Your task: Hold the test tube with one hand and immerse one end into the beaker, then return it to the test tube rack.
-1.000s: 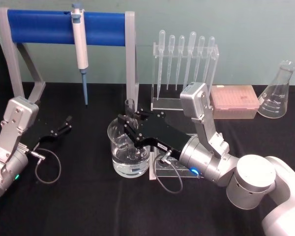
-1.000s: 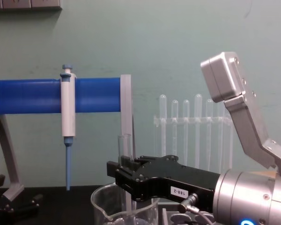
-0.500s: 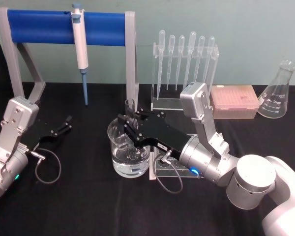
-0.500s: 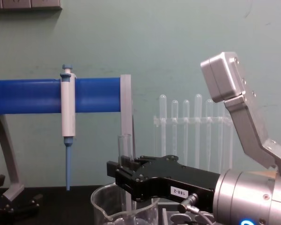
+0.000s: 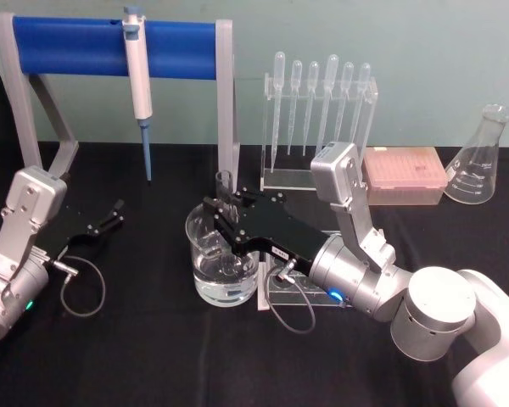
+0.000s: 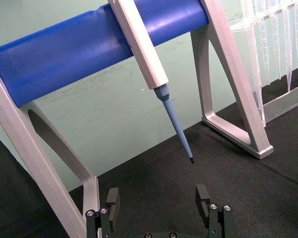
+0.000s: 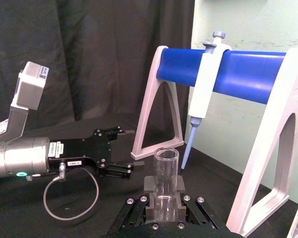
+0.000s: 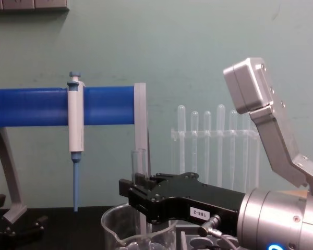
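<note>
My right gripper is shut on the test tube, holding it upright over the beaker. The beaker stands mid-table and holds some clear liquid. The tube's open rim rises above the fingers. Its lower part goes down inside the beaker's rim, and I cannot tell how deep its end sits. In the right wrist view the tube stands clamped between the pads. My left gripper rests open on the table at the left, its fingers spread apart.
A blue-barred stand with a hanging pipettor is behind the beaker. A clear rack of plastic pipettes, a pink tip box and a conical flask line the back right. A clear holder lies under my right wrist.
</note>
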